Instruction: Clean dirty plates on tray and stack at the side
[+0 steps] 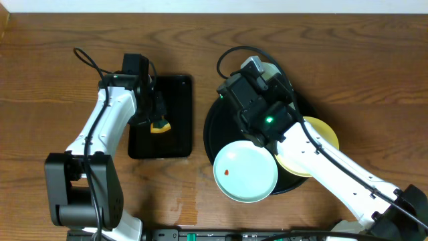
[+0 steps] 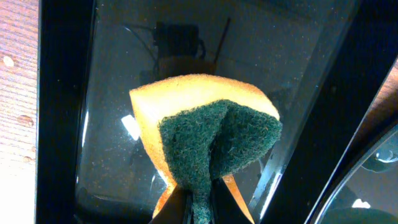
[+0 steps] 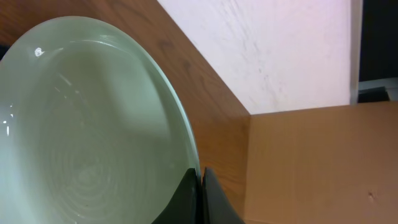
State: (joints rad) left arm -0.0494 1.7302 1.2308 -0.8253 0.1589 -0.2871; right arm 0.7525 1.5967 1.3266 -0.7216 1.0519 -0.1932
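Over rectangular tray (image 1: 177, 100): left pincer (image 1: 158, 119) clamped on sponge (image 1: 160, 126), arm bent downward. Over round tray's (image 1: 210, 130) back rim: mint plate (image 1: 245, 171), edge pinched in right pincer (image 1: 269, 142); yellow plate (image 1: 322, 137) beside.

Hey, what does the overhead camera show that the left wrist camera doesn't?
Only overhead: the yellow plate and a mint plate with a red speck. Only left wrist: the sponge seen close up, with its green scrub face folded and pinched in the left gripper. Both: the sponge over the small tray.
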